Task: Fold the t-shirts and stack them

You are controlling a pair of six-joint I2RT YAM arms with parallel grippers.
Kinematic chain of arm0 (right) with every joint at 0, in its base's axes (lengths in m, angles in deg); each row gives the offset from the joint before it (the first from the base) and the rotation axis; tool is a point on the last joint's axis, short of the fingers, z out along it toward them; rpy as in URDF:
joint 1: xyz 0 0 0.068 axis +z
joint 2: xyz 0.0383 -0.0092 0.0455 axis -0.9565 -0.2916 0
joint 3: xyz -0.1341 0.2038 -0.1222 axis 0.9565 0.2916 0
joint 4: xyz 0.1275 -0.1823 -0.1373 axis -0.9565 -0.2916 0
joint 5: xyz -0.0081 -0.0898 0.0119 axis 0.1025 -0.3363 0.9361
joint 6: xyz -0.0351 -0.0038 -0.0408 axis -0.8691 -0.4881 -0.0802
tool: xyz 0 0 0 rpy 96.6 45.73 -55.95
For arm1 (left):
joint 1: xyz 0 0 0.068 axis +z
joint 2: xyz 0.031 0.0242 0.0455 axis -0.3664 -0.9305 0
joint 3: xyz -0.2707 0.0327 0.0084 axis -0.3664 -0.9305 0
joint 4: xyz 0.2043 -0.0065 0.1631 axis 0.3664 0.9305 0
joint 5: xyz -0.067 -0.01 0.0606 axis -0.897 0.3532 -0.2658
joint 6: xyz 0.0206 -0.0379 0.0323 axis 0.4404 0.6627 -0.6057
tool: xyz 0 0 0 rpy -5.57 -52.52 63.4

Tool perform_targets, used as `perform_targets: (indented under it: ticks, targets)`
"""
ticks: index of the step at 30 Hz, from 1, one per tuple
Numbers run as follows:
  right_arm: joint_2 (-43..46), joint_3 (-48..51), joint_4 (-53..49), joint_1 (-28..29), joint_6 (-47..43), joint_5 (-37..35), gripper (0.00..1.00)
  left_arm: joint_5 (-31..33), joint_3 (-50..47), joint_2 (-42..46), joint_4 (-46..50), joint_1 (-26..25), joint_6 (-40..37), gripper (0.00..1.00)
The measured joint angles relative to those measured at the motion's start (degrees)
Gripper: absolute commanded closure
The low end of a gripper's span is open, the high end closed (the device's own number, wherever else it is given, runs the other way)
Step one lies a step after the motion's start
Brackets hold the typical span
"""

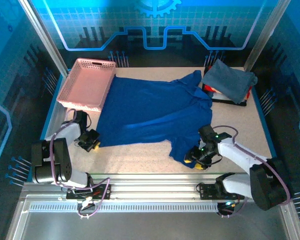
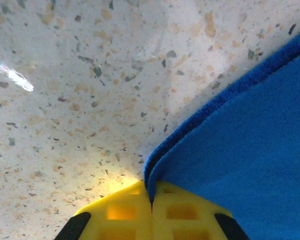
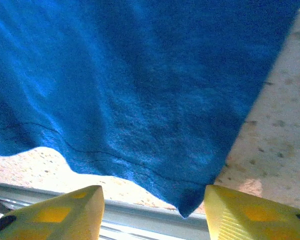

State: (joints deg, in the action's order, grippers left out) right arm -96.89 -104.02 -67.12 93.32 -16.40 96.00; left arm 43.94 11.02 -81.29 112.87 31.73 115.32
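Observation:
The royal-blue t-shirt (image 1: 150, 112) lies spread flat across the middle of the table. My left gripper (image 1: 91, 142) sits at its near left corner. In the left wrist view the yellow jaws (image 2: 151, 200) are shut on the doubled hem of the blue shirt (image 2: 250, 150). My right gripper (image 1: 197, 160) is at the shirt's near right corner. In the right wrist view the gripper (image 3: 154, 200) stands open, its fingers apart on either side of the pointed corner of the blue cloth (image 3: 140, 90). The grey-blue t-shirt (image 1: 229, 80) lies folded at the back right.
A pink perforated basket (image 1: 87, 82) stands at the back left, touching the blue shirt's edge. The grey shirt rests on a red and black stand (image 1: 225, 97). The table's near metal edge (image 3: 140, 215) runs just below the right fingers. Speckled tabletop (image 2: 90, 100) lies left of the hem.

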Motion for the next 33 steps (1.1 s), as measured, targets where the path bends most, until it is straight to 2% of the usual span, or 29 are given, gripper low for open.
perform_targets:
  ticks: [3, 6, 7, 9, 13, 19, 23, 28, 33]
  targets:
    - [-2.3, 0.0, 1.0, 0.7, 0.7, -0.2, 0.73, 0.0, -0.8, 0.8, -0.8, 0.0, 0.0, 1.00]
    - [-2.4, 0.0, 1.6, 0.6, 1.7, -1.0, 0.99, -0.1, -1.7, 1.9, -1.6, 0.0, 0.0, 1.00]
    - [-2.3, 0.0, 1.6, 0.5, 1.9, -1.4, 1.00, -0.1, -2.0, 2.4, -1.8, 0.0, 0.0, 1.00]
    - [-1.2, -0.2, 0.7, 0.3, 2.3, -2.9, 1.00, -0.4, -2.6, 3.4, -2.6, 0.0, -0.2, 1.00]
    - [4.8, -3.4, -6.1, -0.7, 1.7, -7.1, 1.00, -5.0, -3.2, 7.6, -4.1, -1.1, -0.6, 1.00]
    - [16.9, -10.2, -19.0, -4.0, -0.5, -11.8, 1.00, -8.9, -3.5, 24.9, -0.4, -1.2, 0.3, 1.00]
    - [21.9, -15.3, -29.1, -4.3, -1.1, -14.4, 1.00, -10.3, -3.5, 34.4, 6.7, -1.2, 1.1, 1.00]
    - [24.9, -22.9, -38.0, -4.3, -1.1, -16.7, 1.00, -10.3, -1.4, 39.3, 15.6, -2.3, 2.0, 1.00]
    - [24.8, -23.9, -42.0, -4.8, -1.2, -18.3, 1.00, -10.3, 2.9, 41.5, 19.6, -2.6, 3.1, 1.00]
